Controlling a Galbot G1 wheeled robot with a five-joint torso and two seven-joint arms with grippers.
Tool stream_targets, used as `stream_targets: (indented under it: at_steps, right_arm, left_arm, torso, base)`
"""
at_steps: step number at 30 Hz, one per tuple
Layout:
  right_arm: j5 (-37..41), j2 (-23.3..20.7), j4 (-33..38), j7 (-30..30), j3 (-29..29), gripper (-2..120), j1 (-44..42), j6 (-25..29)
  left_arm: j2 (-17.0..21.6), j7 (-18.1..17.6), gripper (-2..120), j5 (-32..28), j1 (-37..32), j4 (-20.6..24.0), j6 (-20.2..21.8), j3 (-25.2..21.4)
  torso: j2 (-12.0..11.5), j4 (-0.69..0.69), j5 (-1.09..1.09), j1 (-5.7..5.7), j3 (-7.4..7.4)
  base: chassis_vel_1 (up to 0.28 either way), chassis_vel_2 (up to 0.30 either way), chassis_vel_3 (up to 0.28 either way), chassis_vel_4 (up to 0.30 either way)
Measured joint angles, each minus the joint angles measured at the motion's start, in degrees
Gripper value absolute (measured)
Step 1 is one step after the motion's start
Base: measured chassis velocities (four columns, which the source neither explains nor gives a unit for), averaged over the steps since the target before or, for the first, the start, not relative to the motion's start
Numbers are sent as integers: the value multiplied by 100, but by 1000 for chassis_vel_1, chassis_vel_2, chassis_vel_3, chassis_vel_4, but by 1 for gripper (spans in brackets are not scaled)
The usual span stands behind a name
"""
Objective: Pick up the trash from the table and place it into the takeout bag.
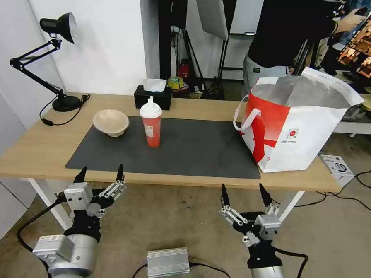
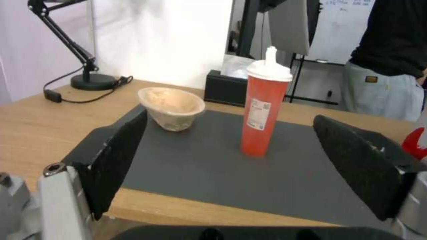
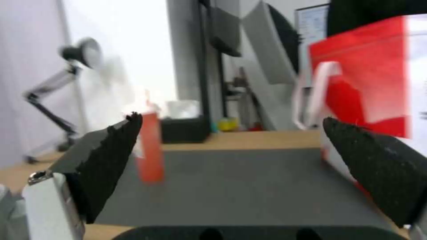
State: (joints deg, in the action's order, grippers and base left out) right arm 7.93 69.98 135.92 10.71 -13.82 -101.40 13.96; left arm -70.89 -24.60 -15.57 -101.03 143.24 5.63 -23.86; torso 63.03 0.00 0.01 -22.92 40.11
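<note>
On the light-wood table, a shallow beige bowl rests at the left end of the dark grey mat. Beside it a tall red cup with a white domed lid stands upright. The white and red takeout bag stands open at the table's right end, foil lining showing. My left gripper is held open above table height, just short of the table's front edge, in front of the bowl and cup. My right gripper is held open above table height, just short of the front edge, left of the bag.
A black desk lamp stands at the back left with its cord on the table. A black tissue box sits behind the cup. A person stands behind the bag. A silver box and cables lie on the floor.
</note>
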Motion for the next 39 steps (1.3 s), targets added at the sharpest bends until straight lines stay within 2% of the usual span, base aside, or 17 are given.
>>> stream_targets:
  at_steps: [8, 11, 18, 20, 28, 39]
  right_arm:
    - [666, -406, 69, -567, 10, 100, 382, -120]
    - [1180, -872, 38, -927, -18, 100, 956, -372]
    - [1846, -1341, -63, -1156, -10, 100, 1781, -772]
    - [2213, -1480, -99, -1206, 12, 100, 2247, -1086]
    - [2772, -1752, -406, -977, 387, 100, 3272, -1762]
    - [2877, -1658, -960, -272, 1114, 100, 4492, -2628]
  left_arm:
    - [39, 0, 100, -2, 32, 0, 4, -34]
    - [40, -3, 100, -3, 51, 0, 6, -40]
    - [48, -2, 100, -27, 73, 0, 8, -56]
    - [55, -2, 100, -87, 117, 0, 11, -121]
    - [50, -32, 100, -94, 154, -75, -11, -146]
    - [2, -67, 100, -62, 260, -222, -26, -126]
  torso:
    - [0, -1, 0, 0, 0]
    - [0, 0, 0, 0, 1]
    - [0, 0, 0, 0, 1]
    - [-1, 1, 0, 0, 1]
    - [-2, 0, -1, 0, 1]
    - [-1, 0, -1, 0, 0]
  base:
    - [0, 0, 0, 0]
    - [0, 0, 0, 0]
    - [0, 0, 0, 0]
    - [0, 0, 0, 0]
    - [0, 0, 0, 0]
    - [0, 0, 0, 0]
